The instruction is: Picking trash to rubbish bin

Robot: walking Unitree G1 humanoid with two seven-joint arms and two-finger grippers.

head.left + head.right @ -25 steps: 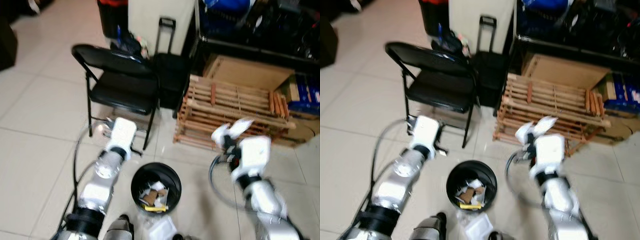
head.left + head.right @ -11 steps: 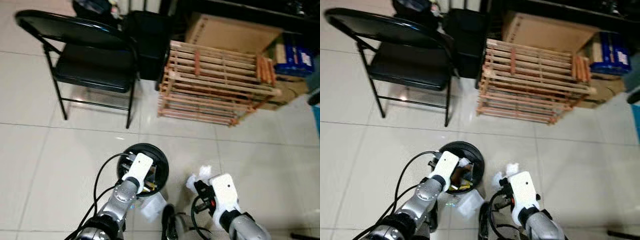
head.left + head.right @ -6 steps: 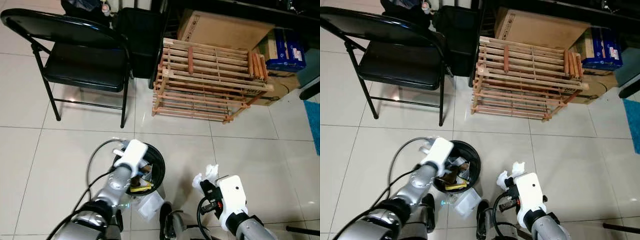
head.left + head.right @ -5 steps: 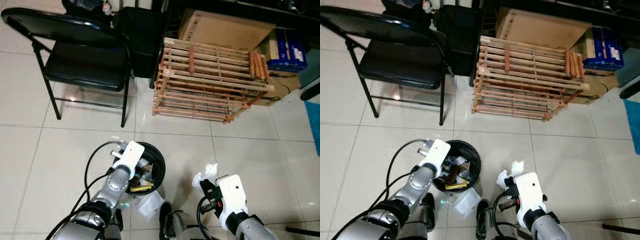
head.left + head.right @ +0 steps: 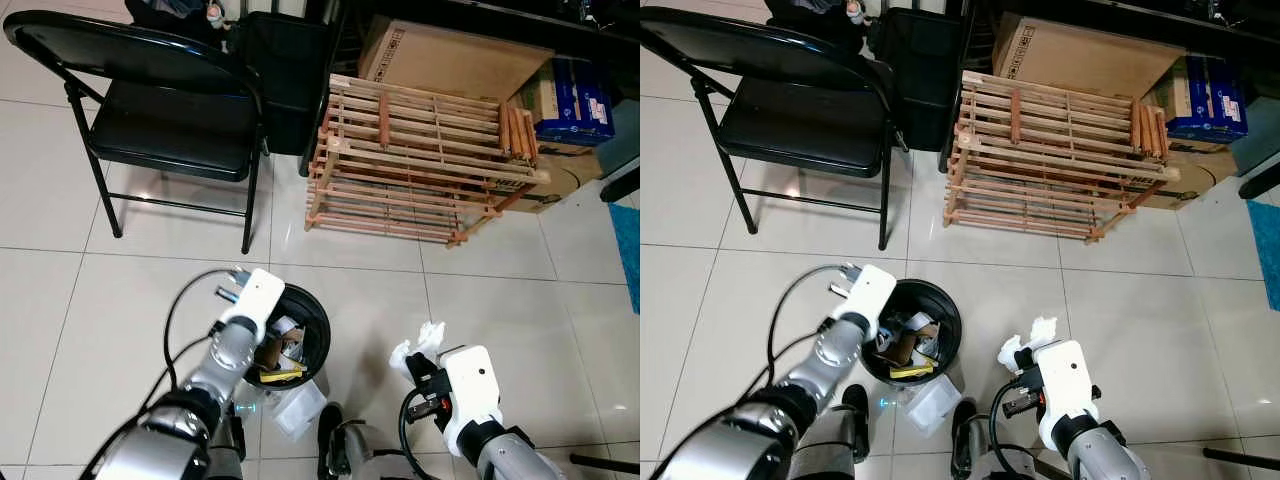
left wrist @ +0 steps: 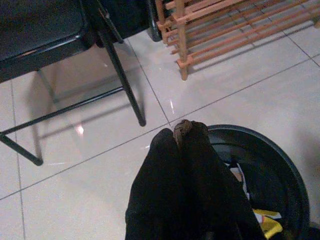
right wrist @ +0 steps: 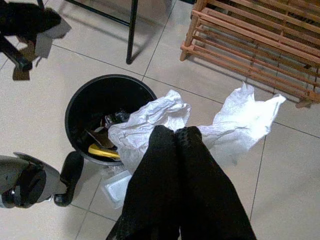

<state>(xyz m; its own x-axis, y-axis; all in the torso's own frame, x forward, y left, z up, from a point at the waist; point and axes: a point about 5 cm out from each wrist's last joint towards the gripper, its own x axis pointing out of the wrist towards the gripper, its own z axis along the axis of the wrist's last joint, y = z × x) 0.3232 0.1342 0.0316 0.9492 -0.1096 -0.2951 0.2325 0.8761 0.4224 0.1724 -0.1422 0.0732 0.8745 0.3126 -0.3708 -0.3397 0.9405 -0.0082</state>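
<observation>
A black round rubbish bin (image 5: 323,328) stands on the tiled floor in front of me, holding cardboard scraps, paper and a yellow piece. My left gripper (image 5: 230,285) hovers at the bin's left rim; in the left wrist view its fingers (image 6: 182,131) are pressed shut, with a scrap of brown cardboard held at the tips. To the right of the bin, above the floor, my right gripper (image 5: 416,352) is shut on a crumpled white paper (image 7: 240,120). In the right wrist view the bin (image 7: 80,102) lies just beyond the paper.
A black folding chair (image 5: 170,110) stands at the far left and a wooden slatted rack (image 5: 420,165) at the far right, with a black case (image 5: 290,70) and cardboard boxes (image 5: 450,55) behind. A clear plastic piece (image 5: 297,407) lies on the floor by the bin, near my feet.
The view has tilted down and shifted. My left gripper has come down to the bin's left rim. The right gripper, still holding the paper, has stayed to the right of the bin.
</observation>
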